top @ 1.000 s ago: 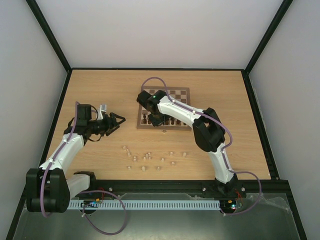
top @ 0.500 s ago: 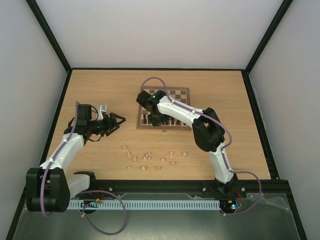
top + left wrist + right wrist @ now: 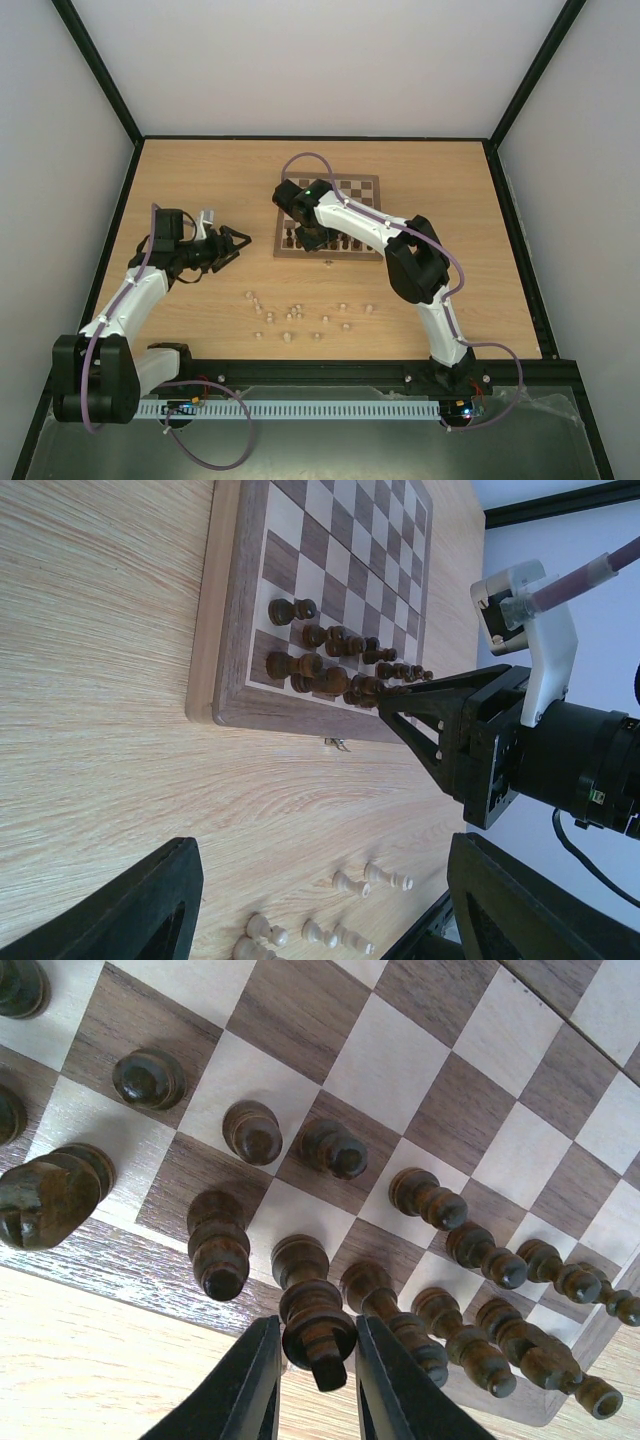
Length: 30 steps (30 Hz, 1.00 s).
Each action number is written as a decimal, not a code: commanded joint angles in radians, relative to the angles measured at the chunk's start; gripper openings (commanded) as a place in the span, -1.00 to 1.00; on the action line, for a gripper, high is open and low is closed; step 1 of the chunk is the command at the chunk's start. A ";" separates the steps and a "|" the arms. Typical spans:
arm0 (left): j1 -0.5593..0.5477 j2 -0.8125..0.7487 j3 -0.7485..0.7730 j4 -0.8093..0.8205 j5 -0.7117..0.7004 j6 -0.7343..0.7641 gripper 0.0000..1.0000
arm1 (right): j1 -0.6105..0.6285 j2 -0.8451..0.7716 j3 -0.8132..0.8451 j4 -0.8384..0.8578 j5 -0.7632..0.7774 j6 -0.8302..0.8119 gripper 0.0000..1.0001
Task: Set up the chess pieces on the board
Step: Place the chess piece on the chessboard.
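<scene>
The board (image 3: 355, 195) lies mid-table, with dark chess pieces (image 3: 345, 243) in its two near rows. My right gripper (image 3: 315, 1380) hangs over the board's near edge. Its jaws stand narrowly open on either side of the head of a dark king (image 3: 315, 1325). The king stands upright on a back-row square. In the top view the right gripper (image 3: 310, 238) covers part of the near rows. Pale chess pieces (image 3: 295, 318) lie scattered on the table in front of the board. My left gripper (image 3: 238, 240) hovers left of the board, open and empty, with pale pieces (image 3: 350, 920) between its fingers (image 3: 130, 910) in the left wrist view.
The far rows of the board (image 3: 400, 1060) carry no pieces. In the left wrist view the right arm's black gripper (image 3: 440, 730) stands at the board's near edge (image 3: 280, 720). Black frame rails (image 3: 330, 368) border the table's near side.
The right wrist has shifted very slightly over the board's near rows. The left arm has not moved.
</scene>
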 commanded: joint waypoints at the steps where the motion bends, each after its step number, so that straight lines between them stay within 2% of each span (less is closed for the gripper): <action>1: 0.006 0.009 -0.012 0.012 0.015 -0.002 0.40 | -0.003 0.010 0.025 -0.046 0.006 -0.009 -0.54; 12: 0.006 0.008 -0.009 0.011 0.013 -0.004 0.40 | -0.003 -0.003 0.026 -0.029 0.008 -0.011 -0.40; 22: 0.006 -0.006 -0.003 0.011 0.008 -0.013 0.40 | -0.004 -0.088 0.018 0.014 0.032 0.003 -0.13; 25: 0.006 -0.011 -0.002 0.011 0.004 -0.013 0.41 | -0.004 -0.172 -0.026 0.075 0.028 0.010 0.14; 27: 0.006 -0.014 0.003 0.009 -0.005 -0.009 0.41 | -0.004 -0.265 -0.089 0.150 0.006 0.011 0.81; 28: 0.006 -0.016 0.008 0.005 -0.011 -0.003 0.42 | -0.004 -0.314 -0.123 0.190 -0.008 0.010 1.00; 30: 0.006 -0.018 0.023 -0.002 -0.023 0.004 0.44 | -0.004 -0.405 -0.182 0.242 -0.019 0.019 0.97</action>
